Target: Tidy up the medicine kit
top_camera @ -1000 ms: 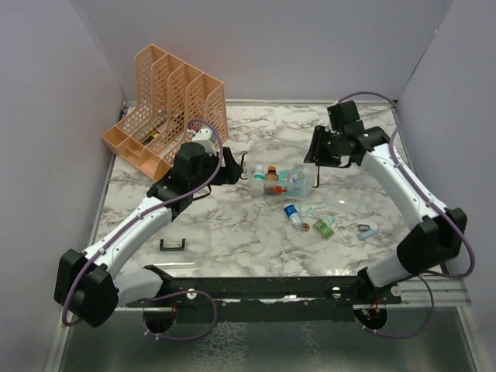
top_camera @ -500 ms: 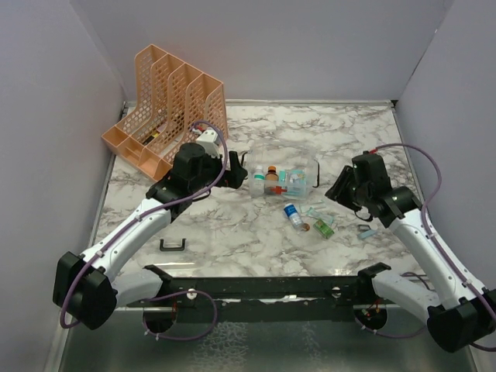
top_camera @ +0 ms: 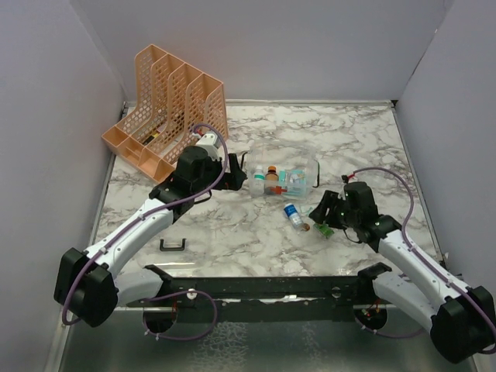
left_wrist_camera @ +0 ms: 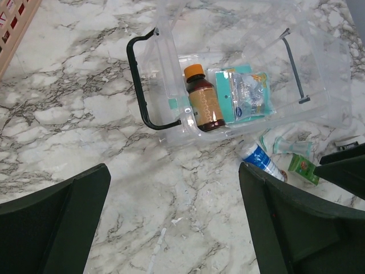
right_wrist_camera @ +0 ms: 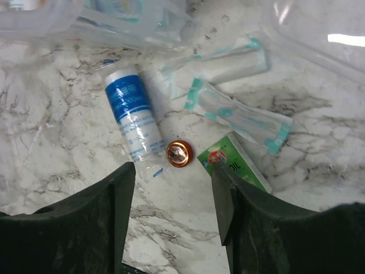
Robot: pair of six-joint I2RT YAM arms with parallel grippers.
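Right gripper (right_wrist_camera: 173,169) has dropped, jaws parted above a copper disc (right_wrist_camera: 179,154); left gripper (left_wrist_camera: 174,171) wide-open.

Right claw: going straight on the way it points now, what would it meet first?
Likely the small copper-coloured cap, centred ahead of the right claw, with the blue-white tube and green packet to either side. Depth is hard to judge.

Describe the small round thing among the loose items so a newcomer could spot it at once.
On the marble table, find the clear medicine kit at the centre and look to its near side. Between the white bottle with a blue label and the green packet sits a small copper-orange disc, the only round, shiny piece among long or flat neighbours.
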